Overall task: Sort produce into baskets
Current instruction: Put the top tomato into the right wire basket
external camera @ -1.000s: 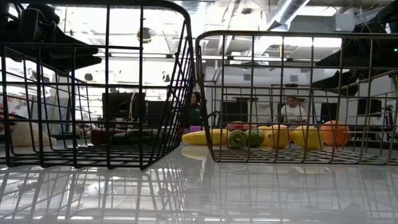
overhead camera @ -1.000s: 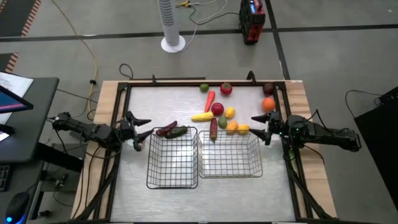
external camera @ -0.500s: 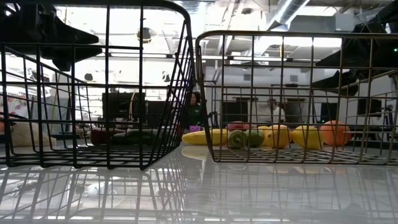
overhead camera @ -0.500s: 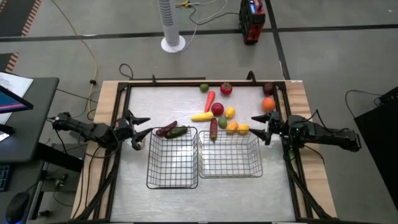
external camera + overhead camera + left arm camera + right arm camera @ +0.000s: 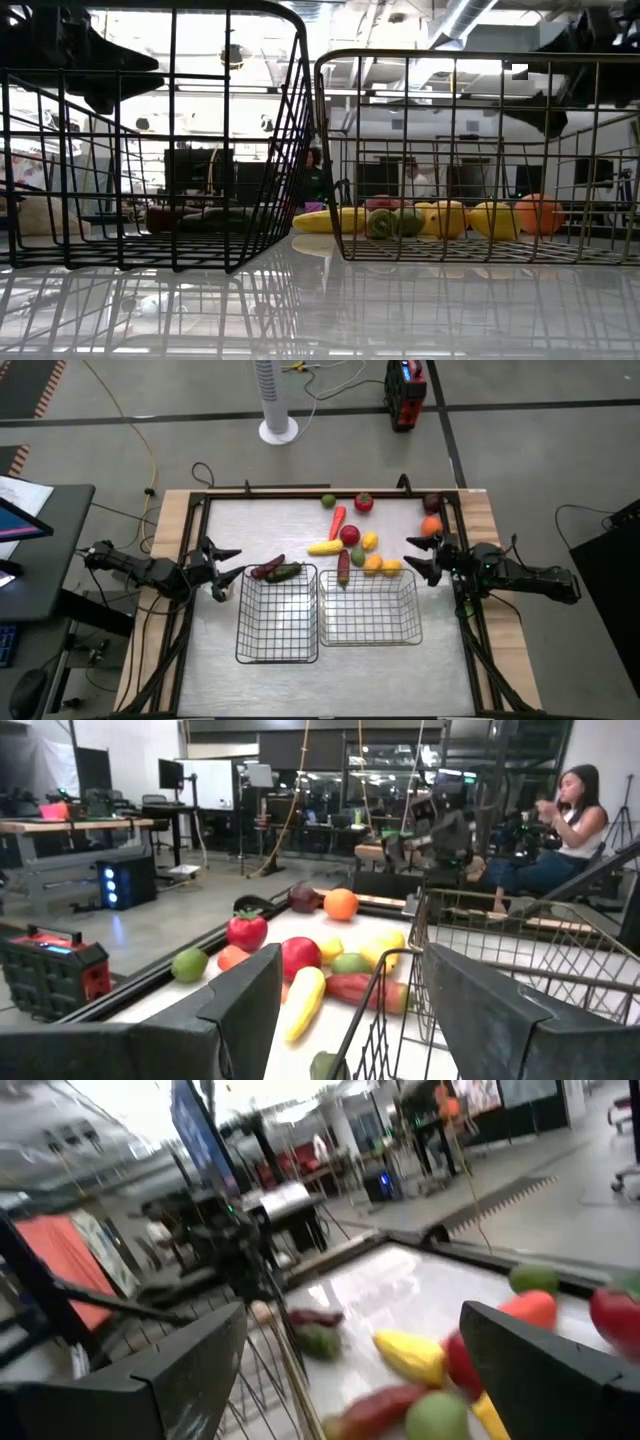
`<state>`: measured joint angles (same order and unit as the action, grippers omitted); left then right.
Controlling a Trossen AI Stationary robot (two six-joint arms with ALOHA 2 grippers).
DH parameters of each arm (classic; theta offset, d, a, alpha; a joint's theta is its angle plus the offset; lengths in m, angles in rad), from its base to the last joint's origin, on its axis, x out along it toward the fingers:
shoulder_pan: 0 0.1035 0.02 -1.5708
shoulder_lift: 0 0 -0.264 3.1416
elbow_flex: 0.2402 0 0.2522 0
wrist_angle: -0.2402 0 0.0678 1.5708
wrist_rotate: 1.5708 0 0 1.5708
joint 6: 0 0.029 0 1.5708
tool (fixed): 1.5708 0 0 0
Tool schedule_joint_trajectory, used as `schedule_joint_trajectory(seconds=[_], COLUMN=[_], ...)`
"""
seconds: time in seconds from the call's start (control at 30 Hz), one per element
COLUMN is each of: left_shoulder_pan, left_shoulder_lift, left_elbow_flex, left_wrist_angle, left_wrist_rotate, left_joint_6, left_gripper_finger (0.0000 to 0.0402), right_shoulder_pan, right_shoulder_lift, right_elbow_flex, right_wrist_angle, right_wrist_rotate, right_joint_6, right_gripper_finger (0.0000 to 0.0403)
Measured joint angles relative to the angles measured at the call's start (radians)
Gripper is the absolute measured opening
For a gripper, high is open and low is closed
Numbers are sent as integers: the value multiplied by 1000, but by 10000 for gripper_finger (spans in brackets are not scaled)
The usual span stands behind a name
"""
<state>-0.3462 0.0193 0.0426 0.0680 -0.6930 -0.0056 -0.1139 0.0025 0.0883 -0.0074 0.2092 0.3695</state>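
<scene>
Just beside right gripper (image 5: 420, 557): yellow produce (image 5: 391, 567).

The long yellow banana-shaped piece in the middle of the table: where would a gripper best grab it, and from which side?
Probably across the middle of the yellow piece, coming straight down from above. It lies flat and long, roughly left to right, so its narrow width suits open fingers. The red carrot-like piece and round red fruit crowd its right end.

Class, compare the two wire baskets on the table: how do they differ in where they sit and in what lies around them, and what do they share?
The left basket sits nearer the left gripper; the right basket sits nearer the right gripper. Only a maroon and a green long piece lie by the left basket's far rim, while a larger cluster of produce lies beyond the right one. Both are square wire baskets holding nothing.
</scene>
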Motion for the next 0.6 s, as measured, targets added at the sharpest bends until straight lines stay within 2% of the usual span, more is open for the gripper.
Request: schedule_joint_trajectory(seconds=[0.17,0.4,0.6], left_shoulder_pan=[0,0,0], left_shoulder_lift=[0,1,2], left_elbow_flex=[0,1,1], left_wrist_angle=[-91,-97,0], left_wrist_rotate=[0,1,-71], left_joint_6=[-7,-56,-92], left_gripper_finger=[229,229,229], right_shoulder_pan=[0,-21,-20], right_shoulder_lift=[0,1,5], right_elbow_flex=[0,2,3], right_wrist_angle=[48,45,44], right_wrist_rotate=[1,58,67], right_joint_6=[7,57,45], right_gripper_finger=[395,395,395])
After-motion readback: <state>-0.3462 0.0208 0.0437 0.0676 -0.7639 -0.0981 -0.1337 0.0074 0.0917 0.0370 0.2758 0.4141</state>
